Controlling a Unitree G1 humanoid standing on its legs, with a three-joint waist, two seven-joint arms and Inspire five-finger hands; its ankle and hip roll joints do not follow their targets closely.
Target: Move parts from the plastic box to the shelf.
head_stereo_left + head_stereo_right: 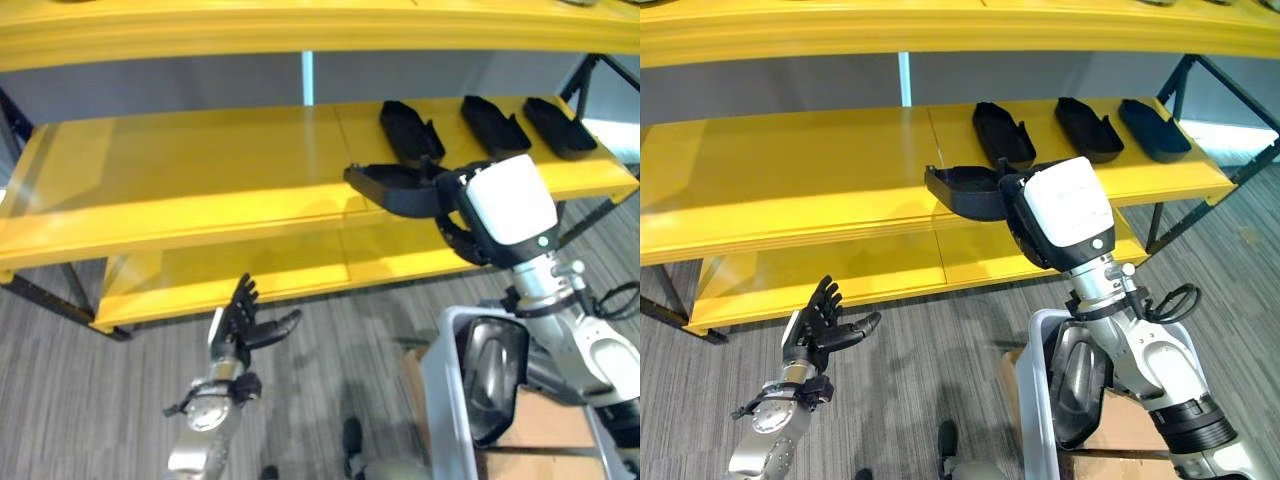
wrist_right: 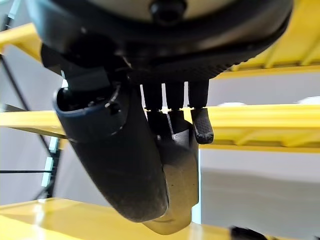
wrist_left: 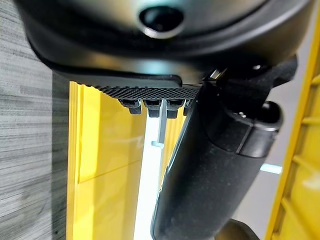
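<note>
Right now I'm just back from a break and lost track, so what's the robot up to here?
It is moving black parts onto the yellow shelf. The right hand holds a black part at the shelf's front edge, left of three parts already lying in a row. The left hand hangs open and idle below the shelf. Another dark part waits in the plastic box.

A workshop or warehouse: yellow metal shelf (image 1: pixel 200 180), black moulded parts (image 1: pixel 410 132), grey carpet (image 1: pixel 60 400).
</note>
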